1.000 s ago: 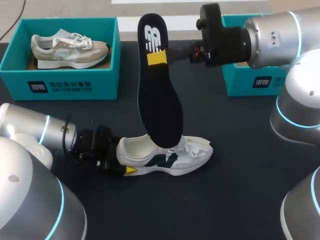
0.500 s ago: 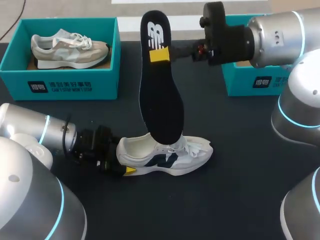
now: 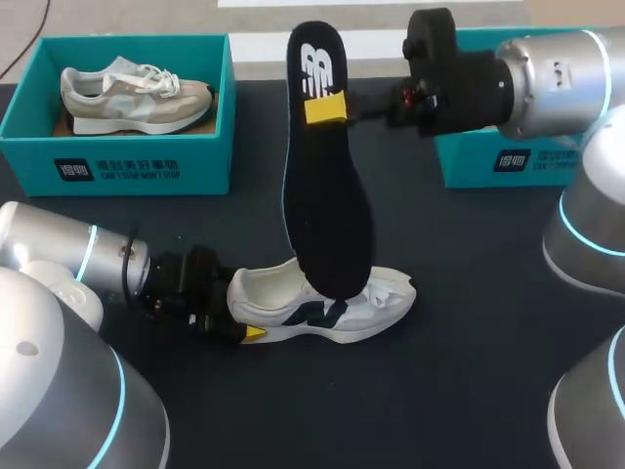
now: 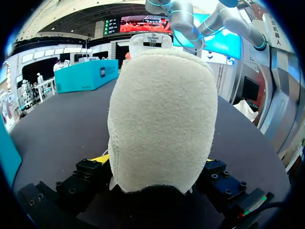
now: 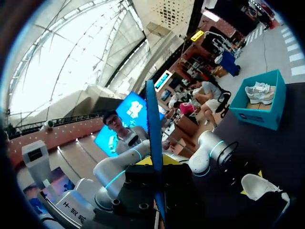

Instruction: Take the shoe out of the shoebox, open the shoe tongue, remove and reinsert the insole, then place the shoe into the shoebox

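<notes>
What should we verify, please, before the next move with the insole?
1. Right gripper shut on the insole: ok, pinching its heel end.
2. Left gripper shut on the shoe: ok, gripping the heel from both sides.
3. Shoe upright on the table: ok.
4. Insole's toe end inside the shoe: cannot tell, it overlaps the opening.
5. Tongue open: cannot tell, the insole blocks it.
6. Shoebox near the right arm empty: cannot tell, the arm covers it.

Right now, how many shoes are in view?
2. A beige shoe lies in the left shoebox; a white-and-navy shoe stands on the table, heel in the left gripper. Most of the right shoebox is hidden, so another may be there.
</notes>
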